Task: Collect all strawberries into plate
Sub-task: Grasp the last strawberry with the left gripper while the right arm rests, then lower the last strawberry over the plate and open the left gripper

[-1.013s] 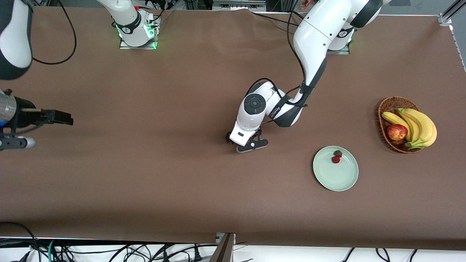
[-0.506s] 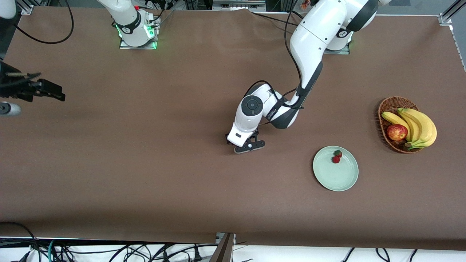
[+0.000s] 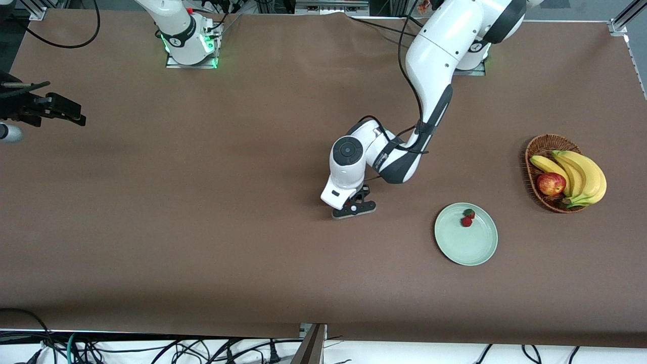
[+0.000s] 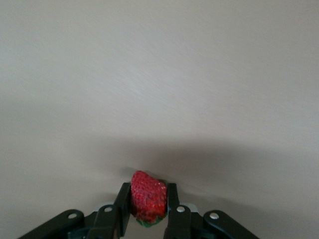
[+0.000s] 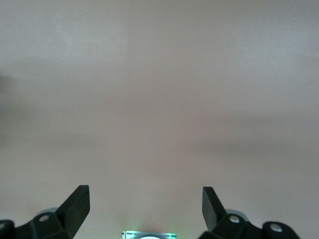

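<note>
Our left end effector (image 4: 148,209) has just clamped shut on the third small red strawberry (image 4: 147,201), at 9 o'clock from the round pale mint-green plate (image 3: 477,253) on the brown tabletop (image 3: 202,227). We judge only transfer remains; our right end effector (image 5: 145,206) waits, fingers apart.

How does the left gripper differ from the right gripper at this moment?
The left gripper is shut on a strawberry; the right gripper is open and holds nothing. The left gripper is low over the middle of the table; the right gripper waits at the right arm's end. Both have black fingers.
</note>
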